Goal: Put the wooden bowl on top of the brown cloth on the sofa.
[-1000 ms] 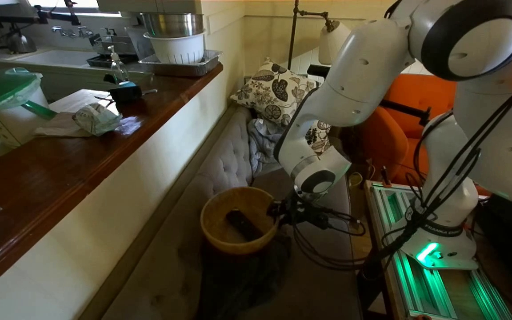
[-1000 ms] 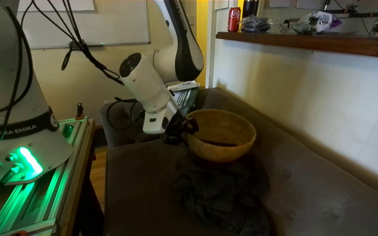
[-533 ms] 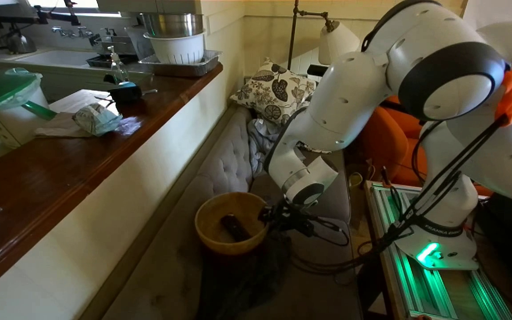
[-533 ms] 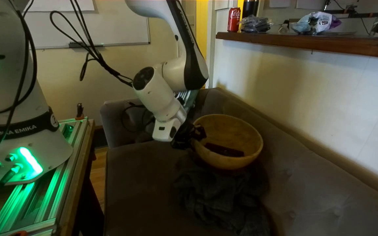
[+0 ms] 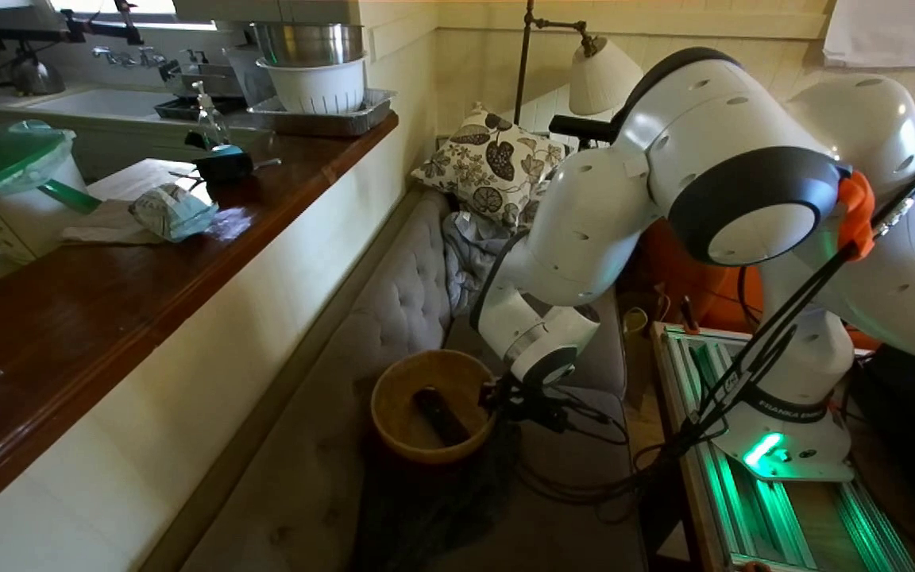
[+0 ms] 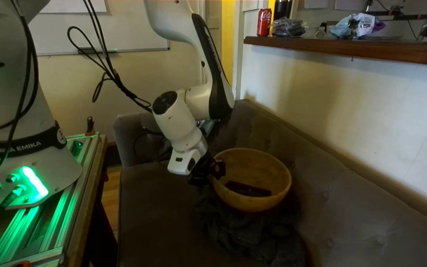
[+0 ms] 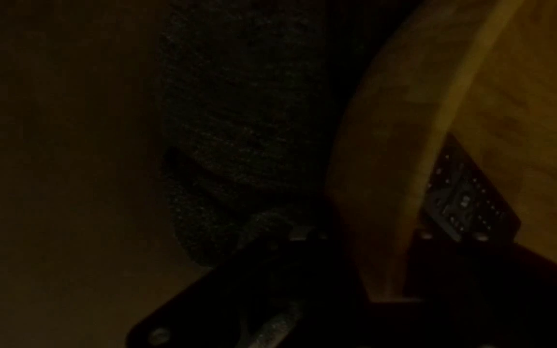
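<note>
Wrist view shows the fingers (image 7: 467, 270) gripping the wooden bowl (image 7: 380, 159) by its rim — a remote (image 7: 467, 198) lies inside — and both exterior views place the bowl over the dark cloth (image 6: 250, 237), contact unclear.

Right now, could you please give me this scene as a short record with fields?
Object: wooden bowl
Gripper: clamped on the bowl's rim, which passes between its jaws
In the bowl: dark remote, lying down
Destination: crumpled dark cloth on the sofa
Bowl and cloth: bowl at or just above the cloth; contact unclear
Release: not yet
Background: red can on the wooden counter
</note>
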`<action>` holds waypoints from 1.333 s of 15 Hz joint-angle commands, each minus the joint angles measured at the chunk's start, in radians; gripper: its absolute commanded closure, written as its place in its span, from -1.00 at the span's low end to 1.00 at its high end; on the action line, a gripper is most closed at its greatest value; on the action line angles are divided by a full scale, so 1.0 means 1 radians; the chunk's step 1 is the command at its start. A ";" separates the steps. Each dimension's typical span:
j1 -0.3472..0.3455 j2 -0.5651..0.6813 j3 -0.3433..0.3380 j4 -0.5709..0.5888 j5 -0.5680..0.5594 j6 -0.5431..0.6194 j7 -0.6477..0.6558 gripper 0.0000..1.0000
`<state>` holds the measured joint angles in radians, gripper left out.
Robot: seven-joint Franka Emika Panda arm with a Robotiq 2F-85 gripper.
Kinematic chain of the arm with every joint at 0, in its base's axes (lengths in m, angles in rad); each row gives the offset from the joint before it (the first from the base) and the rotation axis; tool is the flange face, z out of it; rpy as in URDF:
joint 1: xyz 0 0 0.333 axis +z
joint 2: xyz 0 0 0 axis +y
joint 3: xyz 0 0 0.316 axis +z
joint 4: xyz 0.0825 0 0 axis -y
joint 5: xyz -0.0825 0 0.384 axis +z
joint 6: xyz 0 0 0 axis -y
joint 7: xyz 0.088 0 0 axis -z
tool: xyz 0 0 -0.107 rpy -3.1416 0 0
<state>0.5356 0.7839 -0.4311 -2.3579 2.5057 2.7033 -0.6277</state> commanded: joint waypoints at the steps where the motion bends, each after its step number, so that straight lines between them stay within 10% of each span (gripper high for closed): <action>1: -0.033 0.031 0.061 0.039 -0.007 0.038 0.009 0.15; 10: 0.032 -0.277 -0.058 -0.182 0.007 0.027 -0.029 -0.96; 19: 0.345 -0.541 -0.219 -0.301 0.004 0.401 -0.406 -1.00; 20: 0.264 -0.465 -0.155 -0.269 -0.022 0.365 -0.301 -1.00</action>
<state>0.8020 0.3181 -0.5879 -2.6271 2.4840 3.0698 -0.9308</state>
